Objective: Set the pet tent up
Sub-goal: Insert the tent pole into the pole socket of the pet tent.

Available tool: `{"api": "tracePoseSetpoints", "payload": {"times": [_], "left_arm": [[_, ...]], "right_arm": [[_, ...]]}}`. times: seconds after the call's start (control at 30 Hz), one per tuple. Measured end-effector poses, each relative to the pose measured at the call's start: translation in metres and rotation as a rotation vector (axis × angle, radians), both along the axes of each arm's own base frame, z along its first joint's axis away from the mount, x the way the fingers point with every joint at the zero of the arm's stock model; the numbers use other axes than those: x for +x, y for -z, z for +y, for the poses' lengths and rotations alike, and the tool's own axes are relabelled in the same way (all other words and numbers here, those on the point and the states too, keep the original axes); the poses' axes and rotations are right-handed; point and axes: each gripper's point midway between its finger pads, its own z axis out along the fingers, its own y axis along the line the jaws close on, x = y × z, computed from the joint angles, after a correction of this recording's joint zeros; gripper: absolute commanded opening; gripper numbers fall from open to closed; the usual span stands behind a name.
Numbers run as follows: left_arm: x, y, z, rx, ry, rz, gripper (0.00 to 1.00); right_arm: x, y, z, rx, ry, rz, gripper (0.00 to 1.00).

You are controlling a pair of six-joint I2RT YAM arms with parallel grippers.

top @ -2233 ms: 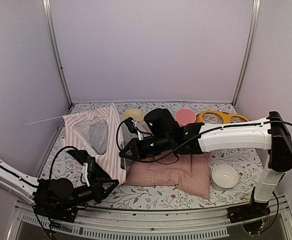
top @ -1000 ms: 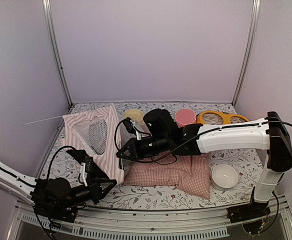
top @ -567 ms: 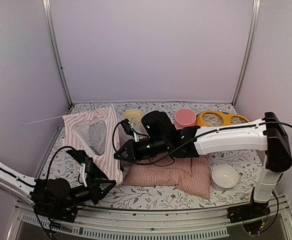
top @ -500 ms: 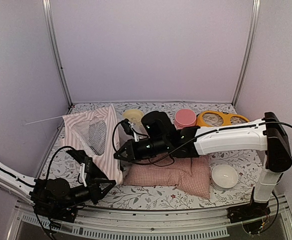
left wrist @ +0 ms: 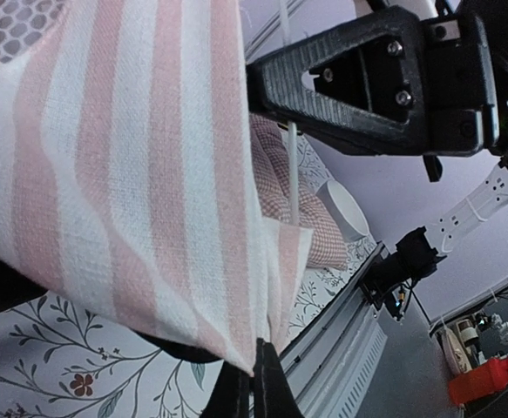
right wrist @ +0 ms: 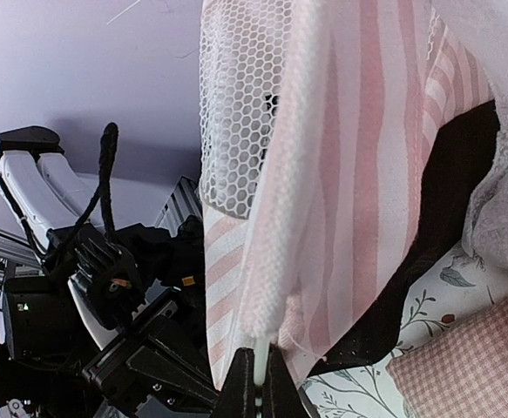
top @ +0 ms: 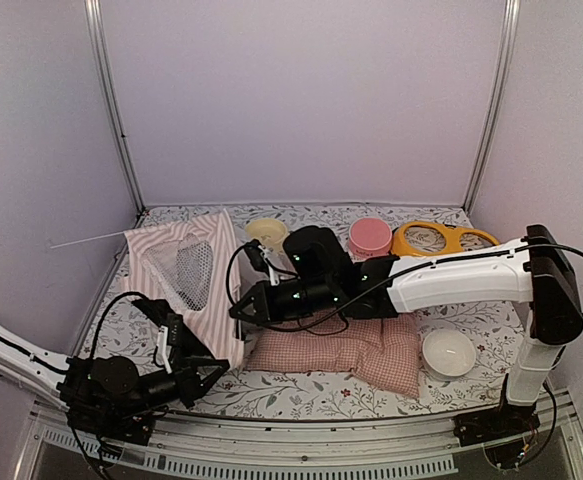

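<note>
The pet tent [top: 186, 265], pink-and-white striped with a white mesh window, lies collapsed at the left of the table. My left gripper [top: 216, 368] is low at the tent's near corner, shut on the hem of the striped fabric [left wrist: 132, 174], with its tips [left wrist: 258, 370] pinching the edge. My right gripper [top: 239, 312] reaches in from the right to the tent's right edge. It is shut [right wrist: 258, 366] on a thin white pole [right wrist: 260, 355] where the pole comes out of a pink fabric sleeve [right wrist: 280, 218]. Another pole end [top: 86, 240] sticks out past the left wall.
A pink checked cushion [top: 356, 345] lies just right of the tent under the right arm. A white bowl [top: 448, 352] sits near right. A cream bowl [top: 266, 231], a pink bowl [top: 370, 235] and a yellow double feeder [top: 441, 237] line the back.
The right gripper has crept a little left and toward the front with the pole. The tent's right edge has shifted slightly with it. The left gripper has kept its hold and barely moved.
</note>
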Motion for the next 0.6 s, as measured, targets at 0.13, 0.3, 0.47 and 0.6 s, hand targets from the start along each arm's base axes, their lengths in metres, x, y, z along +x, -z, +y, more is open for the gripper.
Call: {"api": "tracePoseSetpoints", "payload": {"times": [0.13, 0.3, 0.47, 0.6], "left_arm": [[0.001, 0.001, 0.001, 0.006, -0.008, 0.003, 0.0], [0.002, -0.008, 0.001, -0.005, -0.015, -0.006, 0.0], [0.004, -0.014, 0.0, -0.005, -0.018, -0.015, 0.0], [0.007, -0.014, 0.002, -0.004, -0.037, -0.016, 0.0]], "right_arm": [[-0.002, 0.0, 0.001, 0.0, -0.004, 0.0, 0.0], [-0.003, -0.002, 0.002, 0.008, -0.004, -0.003, 0.0], [-0.004, -0.005, 0.004, 0.023, -0.003, -0.006, 0.0], [-0.004, -0.006, 0.005, 0.027, -0.004, -0.007, 0.0]]}}
